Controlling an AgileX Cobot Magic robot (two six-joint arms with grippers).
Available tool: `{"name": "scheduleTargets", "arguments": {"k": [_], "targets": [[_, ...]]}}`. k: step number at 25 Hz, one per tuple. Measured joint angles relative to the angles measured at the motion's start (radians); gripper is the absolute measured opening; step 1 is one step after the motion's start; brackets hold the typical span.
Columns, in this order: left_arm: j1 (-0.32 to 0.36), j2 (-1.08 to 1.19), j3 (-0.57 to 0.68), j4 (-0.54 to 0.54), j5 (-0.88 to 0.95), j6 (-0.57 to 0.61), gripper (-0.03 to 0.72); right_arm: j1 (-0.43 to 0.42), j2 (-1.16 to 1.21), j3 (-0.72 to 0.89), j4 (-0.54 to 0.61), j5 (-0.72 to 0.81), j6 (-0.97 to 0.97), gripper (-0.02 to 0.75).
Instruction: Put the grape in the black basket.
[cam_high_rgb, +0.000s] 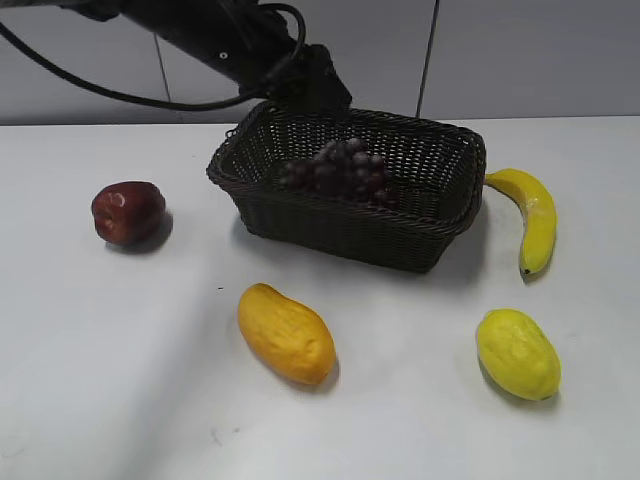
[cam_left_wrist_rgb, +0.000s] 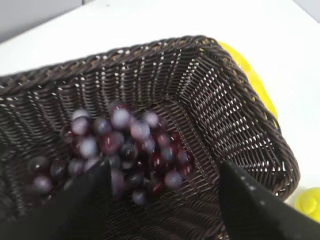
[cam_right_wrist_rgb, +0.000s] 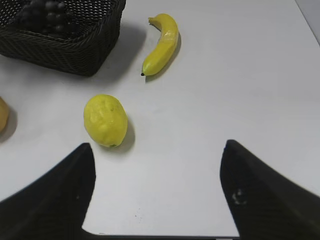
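The grape (cam_high_rgb: 340, 170), a bunch of small dark purple-red grapes, lies inside the black basket (cam_high_rgb: 430, 240), a dark woven wicker basket at the middle back of the table. It also shows in the left wrist view (cam_left_wrist_rgb: 125, 150) on the basket floor (cam_left_wrist_rgb: 230, 125). My left gripper (cam_left_wrist_rgb: 162, 185) is open and empty, just above the basket with the grape beside its left finger. In the exterior view the left arm reaches over the basket's back left rim; its fingers are hidden there. My right gripper (cam_right_wrist_rgb: 157, 165) is open and empty above bare table.
A dark red apple (cam_high_rgb: 128, 212) sits left of the basket. An orange mango (cam_high_rgb: 285, 333) lies in front of it. A yellow lemon-like fruit (cam_high_rgb: 517, 353) is at front right and a banana (cam_high_rgb: 535, 215) lies right of the basket.
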Motion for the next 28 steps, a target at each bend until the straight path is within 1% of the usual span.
{"name": "scheduleTargets", "arguments": {"k": [2,3,4,7,8,12,14,17,20,24,28], "targets": [[0.021,-0.030,-0.001,0.027,0.004,-0.006,0.633,0.000,0.000,0.000,0.000,0.000,0.000,0.590],[0.034,-0.047,-0.001,0.048,0.005,-0.032,0.633,0.000,0.000,0.000,0.000,0.000,0.000,0.590],[0.052,-0.062,-0.002,0.078,0.005,-0.070,0.633,0.000,0.000,0.000,0.000,0.000,0.000,0.590],[0.118,-0.110,-0.002,0.186,0.030,-0.247,0.627,0.000,0.000,0.000,0.000,0.000,0.000,0.590],[0.145,-0.121,-0.002,0.220,0.051,-0.286,0.625,0.000,0.000,0.000,0.000,0.000,0.000,0.590],[0.246,-0.149,-0.005,0.385,0.226,-0.467,0.607,0.000,0.000,0.000,0.000,0.000,0.000,0.590],[0.286,-0.152,-0.006,0.476,0.360,-0.547,0.589,0.000,0.000,0.000,0.000,0.000,0.000,0.590],[0.337,-0.152,-0.006,0.582,0.469,-0.600,0.573,0.000,0.000,0.000,0.000,0.000,0.000,0.590],[0.363,-0.167,-0.006,0.619,0.486,-0.634,0.568,0.000,0.000,0.000,0.000,0.000,0.000,0.590],[0.364,-0.202,-0.006,0.633,0.488,-0.643,0.561,0.000,0.000,0.000,0.000,0.000,0.000,0.590],[0.364,-0.242,-0.005,0.698,0.489,-0.648,0.557,0.000,0.000,0.000,0.000,0.000,0.000,0.590]]}}
